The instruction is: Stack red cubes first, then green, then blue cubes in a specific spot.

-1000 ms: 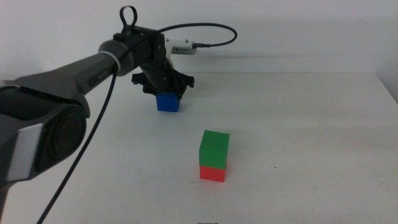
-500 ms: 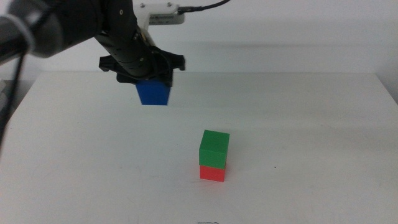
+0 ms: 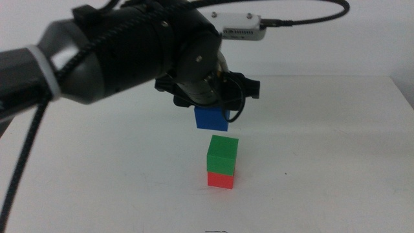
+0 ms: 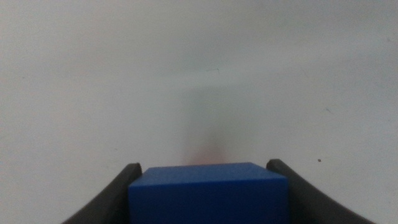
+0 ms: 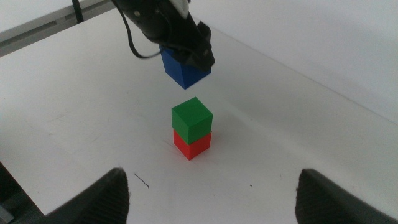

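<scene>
On the white table the green cube [image 3: 222,155] [image 5: 192,117] sits squarely on the red cube [image 3: 220,179] [image 5: 191,145]. My left gripper [image 3: 212,109] is shut on the blue cube [image 3: 211,119] [image 4: 209,193] [image 5: 182,69] and holds it in the air, a little above the green cube and slightly left of it. In the left wrist view the blue cube fills the space between the two dark jaws. My right gripper [image 5: 211,199] waits back from the stack with its jaws spread wide and nothing between them.
The left arm's bulky dark body [image 3: 123,52] and its black cable [image 3: 26,155] cross the table's left half. A white camera module [image 3: 242,31] with a cable rides on that arm. The table's far edge [image 3: 336,76] meets a white wall.
The left gripper has lifted the blue cube off the table at the back and carried it right and toward the camera, to just above the green-on-red stack. The stack has not moved.
</scene>
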Controlling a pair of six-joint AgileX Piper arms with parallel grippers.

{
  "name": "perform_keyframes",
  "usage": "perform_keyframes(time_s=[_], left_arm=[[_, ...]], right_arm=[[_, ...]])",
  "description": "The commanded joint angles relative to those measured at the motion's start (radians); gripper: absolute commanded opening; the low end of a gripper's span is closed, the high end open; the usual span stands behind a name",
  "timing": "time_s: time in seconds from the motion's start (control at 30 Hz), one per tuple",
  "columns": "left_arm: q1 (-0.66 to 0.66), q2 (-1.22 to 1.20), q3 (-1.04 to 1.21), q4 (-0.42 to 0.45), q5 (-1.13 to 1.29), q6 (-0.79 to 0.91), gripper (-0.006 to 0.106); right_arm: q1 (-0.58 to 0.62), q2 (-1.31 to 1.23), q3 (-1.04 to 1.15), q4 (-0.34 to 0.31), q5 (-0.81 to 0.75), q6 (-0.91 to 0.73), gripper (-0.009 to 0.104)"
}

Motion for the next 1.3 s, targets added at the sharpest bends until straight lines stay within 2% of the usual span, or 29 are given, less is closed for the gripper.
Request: perform_keyframes(time_s=[0.0, 0.33, 1.27], left_arm=[[-0.015, -0.030, -0.025, 0.042, -0.053, -0.028, 0.000], [-0.015, 0.026, -0.024, -0.020, -0.057, -0.018, 0.000], [-0.015, 0.079, -0.024, -0.039, -0.067, -0.003, 0.000]], right_arm=[[-0.006, 0.005, -0.021, -0.016, -0.071, -0.012, 0.074], [-0.006, 0.005, -0.021, -0.016, -0.070, -0.012, 0.074], [-0.006, 0.005, -0.021, -0.016, -0.070, -0.012, 0.074]])
